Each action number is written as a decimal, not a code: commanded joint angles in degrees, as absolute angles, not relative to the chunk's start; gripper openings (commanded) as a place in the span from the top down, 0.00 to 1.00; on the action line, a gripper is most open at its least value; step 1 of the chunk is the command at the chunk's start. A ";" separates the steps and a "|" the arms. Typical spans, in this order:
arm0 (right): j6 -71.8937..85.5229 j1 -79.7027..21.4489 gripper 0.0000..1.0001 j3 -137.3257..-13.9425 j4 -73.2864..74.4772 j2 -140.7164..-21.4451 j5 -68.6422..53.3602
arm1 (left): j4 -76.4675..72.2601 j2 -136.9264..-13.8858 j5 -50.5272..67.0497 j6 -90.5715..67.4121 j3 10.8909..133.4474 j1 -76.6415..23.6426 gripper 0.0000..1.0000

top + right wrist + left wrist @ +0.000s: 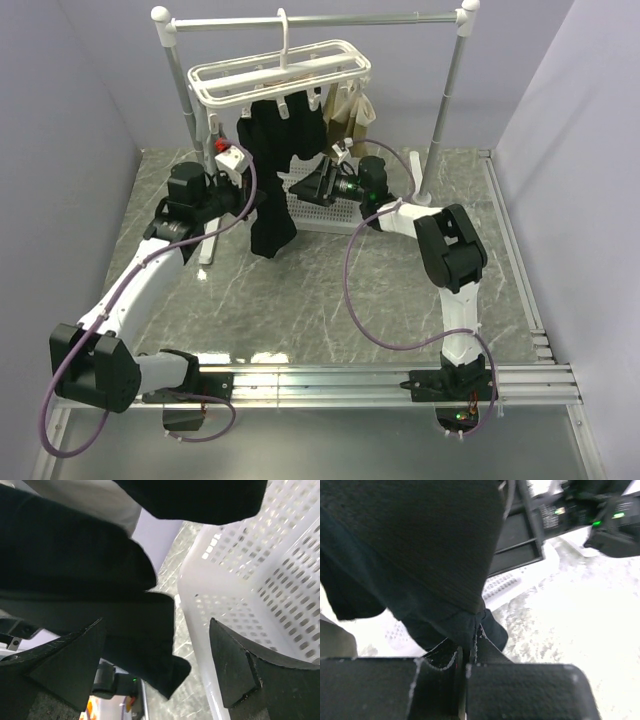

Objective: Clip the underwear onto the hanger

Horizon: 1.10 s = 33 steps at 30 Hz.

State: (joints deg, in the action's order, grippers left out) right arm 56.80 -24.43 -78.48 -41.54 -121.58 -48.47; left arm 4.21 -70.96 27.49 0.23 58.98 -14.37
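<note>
Top external: mounted high behind the arm bases, aimed down and toward the far wall. Wide view, takes in the whole table [400, 290], rail stand [447, 100] and hanger [345, 62].

Left wrist: very close, looks along its own fingers [520, 690] toward the right. Right arm [605, 515] sits at the top edge.

Right wrist: equally close, looks past its fingers [240, 665] toward the left.

All three views share the underwear [272, 180] and basket [250, 580].

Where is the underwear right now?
Top view, centre: the underwear hangs under the hanger, by the white basket's left end, its lower fabric pinched by the left gripper.
</note>
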 commanded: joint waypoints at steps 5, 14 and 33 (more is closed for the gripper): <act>64.59 -25.31 0.07 -77.87 -52.72 -121.82 -50.54 | 1.41 -66.97 40.51 1.67 60.11 -12.48 1.00; 78.83 -26.45 0.08 -76.20 -73.12 -123.84 -53.79 | 2.64 -67.50 43.24 1.76 62.14 -12.04 1.00; 79.01 -27.25 0.12 -73.56 -74.26 -124.54 -54.49 | 1.49 -67.85 45.27 0.35 62.93 -10.37 1.00</act>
